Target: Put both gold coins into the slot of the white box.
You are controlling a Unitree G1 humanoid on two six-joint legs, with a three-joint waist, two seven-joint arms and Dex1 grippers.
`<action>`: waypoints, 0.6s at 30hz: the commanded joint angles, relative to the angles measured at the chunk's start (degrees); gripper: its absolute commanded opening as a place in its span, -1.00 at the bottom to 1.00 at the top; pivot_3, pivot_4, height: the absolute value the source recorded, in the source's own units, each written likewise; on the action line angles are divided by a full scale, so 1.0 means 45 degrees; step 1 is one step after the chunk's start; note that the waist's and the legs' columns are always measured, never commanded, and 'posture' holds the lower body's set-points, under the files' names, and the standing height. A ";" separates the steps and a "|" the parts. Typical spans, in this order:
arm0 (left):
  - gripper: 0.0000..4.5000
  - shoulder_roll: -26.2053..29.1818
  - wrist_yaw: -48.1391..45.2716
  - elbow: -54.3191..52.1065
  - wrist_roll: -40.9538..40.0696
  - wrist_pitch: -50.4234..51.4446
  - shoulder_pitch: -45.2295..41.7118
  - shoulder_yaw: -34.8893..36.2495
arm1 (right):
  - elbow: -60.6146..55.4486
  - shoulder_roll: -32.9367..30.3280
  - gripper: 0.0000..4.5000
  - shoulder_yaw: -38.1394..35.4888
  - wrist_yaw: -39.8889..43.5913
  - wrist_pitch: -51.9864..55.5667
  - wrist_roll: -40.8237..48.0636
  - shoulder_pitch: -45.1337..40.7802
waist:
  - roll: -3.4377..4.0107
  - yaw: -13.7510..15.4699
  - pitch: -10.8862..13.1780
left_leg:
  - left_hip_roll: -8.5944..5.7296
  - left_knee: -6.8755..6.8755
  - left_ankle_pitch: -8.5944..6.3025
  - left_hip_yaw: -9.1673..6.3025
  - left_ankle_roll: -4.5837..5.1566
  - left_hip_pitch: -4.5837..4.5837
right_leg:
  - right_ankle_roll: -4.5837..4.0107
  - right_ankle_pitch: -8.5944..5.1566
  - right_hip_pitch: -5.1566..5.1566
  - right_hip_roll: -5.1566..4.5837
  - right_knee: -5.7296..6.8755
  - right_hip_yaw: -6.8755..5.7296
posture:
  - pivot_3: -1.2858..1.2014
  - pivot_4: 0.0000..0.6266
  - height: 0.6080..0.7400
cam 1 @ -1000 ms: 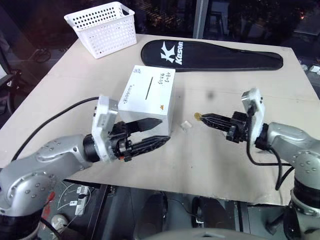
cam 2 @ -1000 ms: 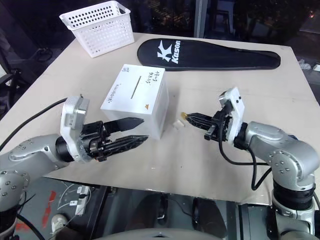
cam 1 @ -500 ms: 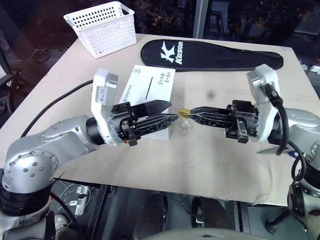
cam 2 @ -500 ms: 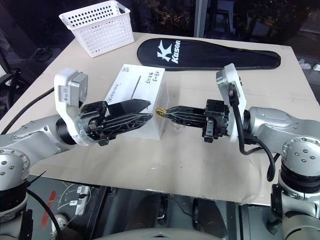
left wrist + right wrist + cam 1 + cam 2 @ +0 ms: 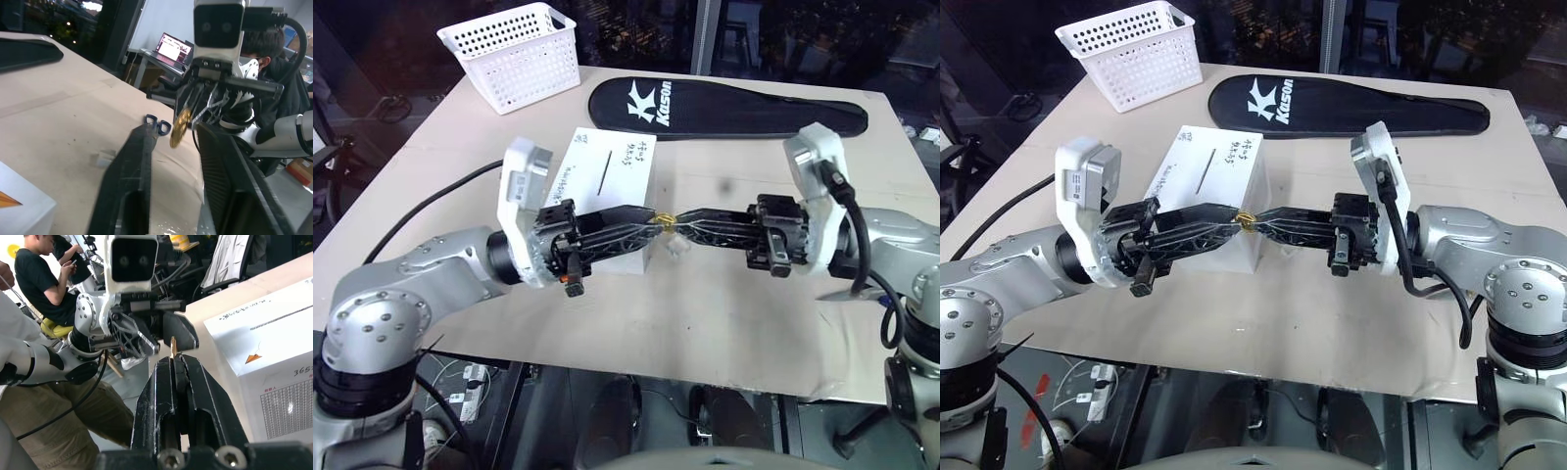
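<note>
Fingers (image 5: 1263, 219) of both arms hide most of the gold coin (image 5: 1247, 219).

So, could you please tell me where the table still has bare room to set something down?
Bare tabletop lies between the white basket and the white box, along the right edge past the black racket cover, and near the front edge. It is crowded in the middle, where both hands meet over the box's corner with a coin.

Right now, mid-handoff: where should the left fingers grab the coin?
On the gold coin's two flat faces, at the half protruding beyond the right gripper, approaching from the side opposite it. The coin stands on edge, with one left finger either side.
</note>
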 commanded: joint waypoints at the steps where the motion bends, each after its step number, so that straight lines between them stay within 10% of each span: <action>1: -0.40 0.0105 -0.0253 -0.0235 -0.0258 -0.0006 0.0009 0.0281 | -0.0139 -0.0159 -1.00 0.0028 -0.0040 -0.0398 0.0419 -0.0320 | 0.0000 0.0001 0.0000 | 0.0000 0.0000 0.0000 0.0000 0.0000 0.0001 | 0.0001 0.0000 0.0000 -0.0001 0.0000 0.0001 | 0.03 -0.52 1.00; 11: -0.40 -0.0011 -0.0196 -0.0306 -0.0288 -0.0067 -0.0055 0.0211 | -0.0100 -0.0400 -1.00 0.0290 -0.0166 -0.0624 0.0719 -0.0397 | 0.0000 0.0004 0.0000 | 0.0001 0.0000 0.0000 0.0000 0.0000 0.0000 | 0.0001 0.0000 0.0000 -0.0003 0.0000 0.0001 | 0.03 -0.52 1.00; 15: -0.98 -0.0033 -0.0254 -0.0322 -0.0440 -0.0049 -0.0057 0.0185 | -0.0101 -0.0425 -1.00 0.0338 -0.0229 -0.0663 0.0808 -0.0391 | 0.0000 0.0004 0.0000 | 0.0001 0.0000 0.0000 0.0000 0.0000 0.0000 | 0.0000 0.0000 0.0000 -0.0003 0.0000 0.0001 | 0.03 -0.52 1.00; 18: -0.98 -0.0038 -0.0343 -0.0358 -0.0656 -0.0017 -0.0037 0.0163 | -0.0117 -0.0394 -1.00 0.0446 -0.0318 -0.0702 0.0921 -0.0375 | 0.0000 0.0003 0.0000 | 0.0001 0.0000 0.0000 0.0000 0.0000 0.0000 | 0.0000 0.0000 0.0000 -0.0003 0.0000 0.0001 | 0.03 -0.52 1.00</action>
